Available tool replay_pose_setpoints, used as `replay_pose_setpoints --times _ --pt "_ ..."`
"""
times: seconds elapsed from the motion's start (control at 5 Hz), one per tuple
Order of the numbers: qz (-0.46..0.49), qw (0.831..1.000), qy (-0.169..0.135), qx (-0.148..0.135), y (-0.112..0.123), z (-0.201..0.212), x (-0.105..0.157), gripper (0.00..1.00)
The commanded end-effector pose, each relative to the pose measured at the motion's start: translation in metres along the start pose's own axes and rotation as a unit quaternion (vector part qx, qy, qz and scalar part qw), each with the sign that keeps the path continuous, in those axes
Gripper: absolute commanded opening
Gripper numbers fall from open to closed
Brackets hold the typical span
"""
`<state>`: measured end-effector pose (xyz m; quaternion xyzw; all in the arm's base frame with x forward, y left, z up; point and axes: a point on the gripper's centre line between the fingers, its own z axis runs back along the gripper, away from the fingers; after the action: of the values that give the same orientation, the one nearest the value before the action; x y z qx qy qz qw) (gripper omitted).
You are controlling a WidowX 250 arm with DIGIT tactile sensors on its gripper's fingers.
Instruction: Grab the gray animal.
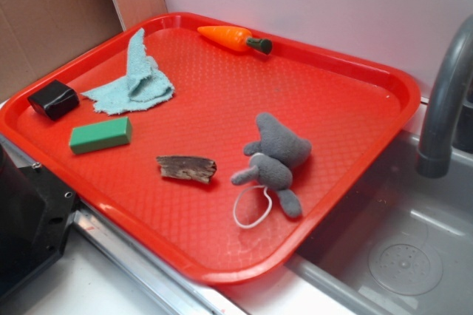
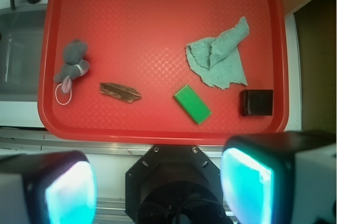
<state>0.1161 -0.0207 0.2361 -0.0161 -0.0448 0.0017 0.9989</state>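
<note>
Soft, light, squashy-looking gray animal (image 2: 72,65) at nine o'clock on tray (image 2: 158,124); best pinched across plump body, avoiding string loop (image 2: 63,97); tool (image 2: 158,187) released, high above.

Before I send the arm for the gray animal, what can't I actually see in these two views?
- Gripper: in the wrist view only blurred finger pads show, fingertips cut off by the bottom edge; absent from the exterior view.
- Gray animal: its face is hidden in the exterior view, and it is too small in the wrist view to tell the limbs apart.
- Faucet: cut off by the right edge, exterior view.
</note>
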Motion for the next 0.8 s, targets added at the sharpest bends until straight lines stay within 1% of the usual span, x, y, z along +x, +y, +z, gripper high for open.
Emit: replay_pose_setpoints --times 0.0,0.2,0.4,0.6 --pt "0.000 1.000 0.000 0.000 0.000 0.000 0.000 1.00" --pt "0.045 0.999 -0.027 -0.010 -0.010 -0.014 0.010 1.00" --pt "0.062 0.997 -0.024 -0.036 -0.024 -0.030 0.022 1.00" --pt "0.037 0.994 -0.020 -0.102 -0.044 -0.062 0.042 1.00"
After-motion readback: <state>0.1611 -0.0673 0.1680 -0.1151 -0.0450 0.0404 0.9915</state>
